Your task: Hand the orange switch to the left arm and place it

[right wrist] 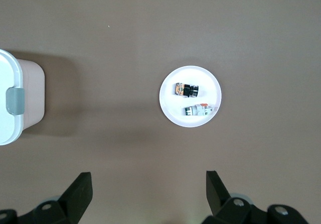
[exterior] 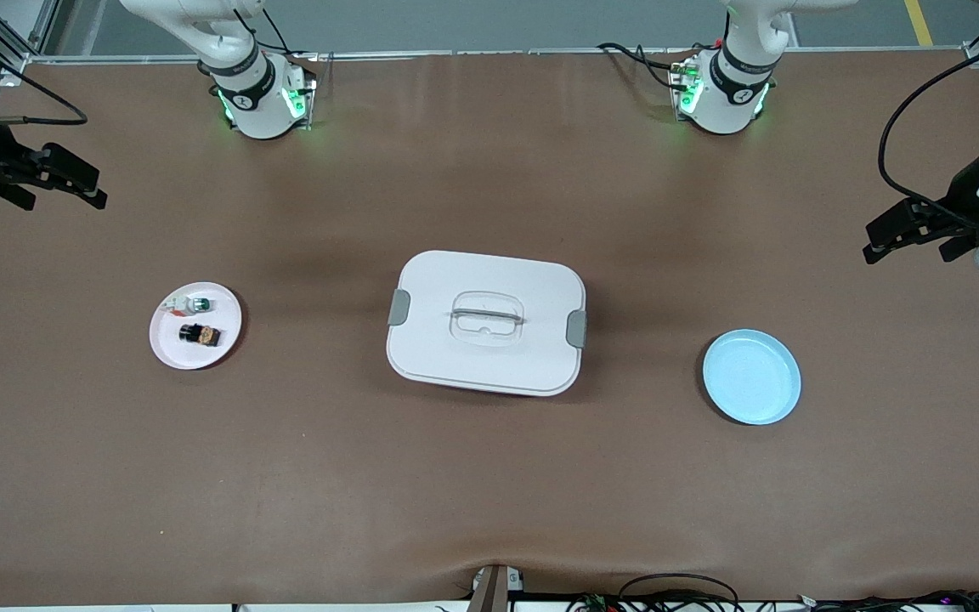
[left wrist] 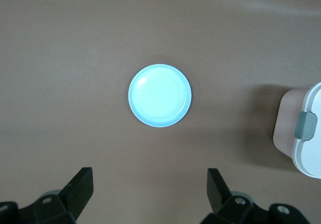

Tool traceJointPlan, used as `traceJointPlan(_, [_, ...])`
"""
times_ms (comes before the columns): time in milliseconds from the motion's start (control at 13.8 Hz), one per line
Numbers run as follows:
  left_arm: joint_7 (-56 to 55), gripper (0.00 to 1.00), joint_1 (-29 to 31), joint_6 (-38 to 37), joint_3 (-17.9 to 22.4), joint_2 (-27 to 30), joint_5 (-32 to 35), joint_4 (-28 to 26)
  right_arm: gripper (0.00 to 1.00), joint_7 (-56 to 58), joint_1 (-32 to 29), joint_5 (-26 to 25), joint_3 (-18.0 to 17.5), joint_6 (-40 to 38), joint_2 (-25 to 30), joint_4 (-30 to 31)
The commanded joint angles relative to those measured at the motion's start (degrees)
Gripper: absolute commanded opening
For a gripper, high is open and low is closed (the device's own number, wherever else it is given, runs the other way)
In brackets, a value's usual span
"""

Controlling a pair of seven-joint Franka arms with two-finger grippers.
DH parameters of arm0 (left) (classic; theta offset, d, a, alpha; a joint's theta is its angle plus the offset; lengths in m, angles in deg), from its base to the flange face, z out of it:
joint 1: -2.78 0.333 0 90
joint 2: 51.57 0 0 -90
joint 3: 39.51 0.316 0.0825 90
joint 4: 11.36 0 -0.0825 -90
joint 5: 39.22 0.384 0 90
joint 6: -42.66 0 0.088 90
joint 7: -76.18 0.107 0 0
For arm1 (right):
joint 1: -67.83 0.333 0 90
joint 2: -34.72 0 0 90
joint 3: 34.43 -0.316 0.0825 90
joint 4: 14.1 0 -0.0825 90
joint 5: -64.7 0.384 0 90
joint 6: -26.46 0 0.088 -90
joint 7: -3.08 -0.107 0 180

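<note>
No readable text, labels or numbers anywhere.

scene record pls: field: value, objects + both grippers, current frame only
orange switch: tiny black blocky switch with amber part, on the pink plate
pink plate: small round plate, toward the right arm's end, also holds a white-and-green switch
box: large white lidded container with grey latches, mid-table, lid on
blue plate: small round light-blue plate, toward the left arm's end, nothing on it
right gripper: jaws open, holding nothing, waiting
left gripper: jaws open, holding nothing
</note>
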Motion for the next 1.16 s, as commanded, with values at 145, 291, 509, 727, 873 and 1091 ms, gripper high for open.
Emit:
traceJointPlan(145, [1.65,1.0,0.21,-1.42,-0.13,-0.55,1.15,1.36,1.0,-0.77,-0.36,-0.61,-0.28,-0.95,-0.3,-1.2])
traceJointPlan(291, [1.65,1.0,0.13,-1.42,-0.13,-0.64,1.15,1.36,1.0,-0.85,-0.45,-0.52,-0.2,-0.95,-0.21,-1.29])
traceJointPlan(509, [1.65,1.0,0.13,-1.42,-0.13,-0.55,1.15,1.36,1.0,-0.86,-0.44,-0.52,-0.2,-0.95,-0.03,-1.29])
traceJointPlan(727, [1.57,1.0,0.13,-1.42,-0.13,-0.64,1.15,1.36,1.0,0.02,-0.44,-0.52,-0.2,-2.18,-0.03,-1.29])
traceJointPlan(873, [1.57,1.0,-0.05,-1.42,-0.13,-0.64,1.15,1.36,1.0,1.42,-0.45,-0.52,-0.2,-2.27,-0.03,-1.29])
traceJointPlan(1091, [1.57,1.0,-0.05,-1.42,-0.13,-0.64,1.15,1.36,1.0,3.71,-0.45,-0.52,-0.2,-2.27,-0.03,-1.37])
